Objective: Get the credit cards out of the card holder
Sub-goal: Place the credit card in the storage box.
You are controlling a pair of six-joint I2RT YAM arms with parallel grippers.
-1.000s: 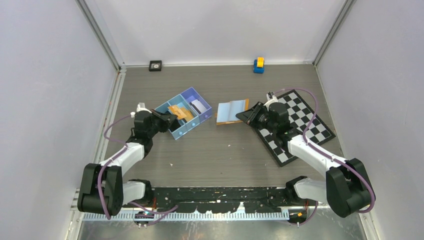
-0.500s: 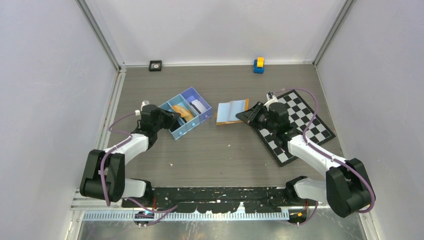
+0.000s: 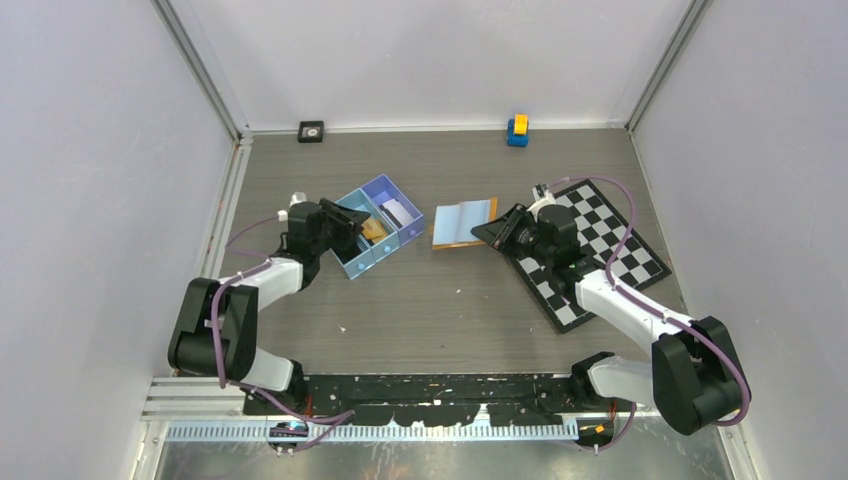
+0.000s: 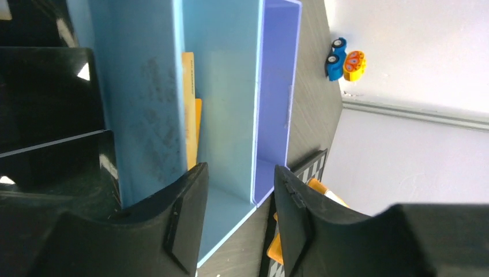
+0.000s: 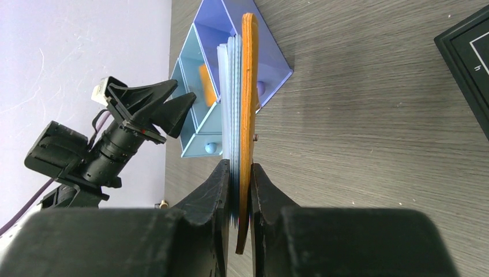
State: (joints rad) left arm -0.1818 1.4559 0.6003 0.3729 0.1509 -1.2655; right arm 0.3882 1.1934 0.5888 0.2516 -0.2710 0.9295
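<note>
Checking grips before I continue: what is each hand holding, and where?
Right hand pinches the card holder by its right edge; left hand holds nothing.

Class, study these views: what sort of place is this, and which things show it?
Probably a robot test cell: white walls enclose the table, a left arm and right arm are bolted at its near edge, with props like the blue tray and checkerboard mat.

left tool (image 4: pixel 239 183) — jaws apart | right tool (image 5: pixel 240 172) — jaws pinched | both arms outstretched
</note>
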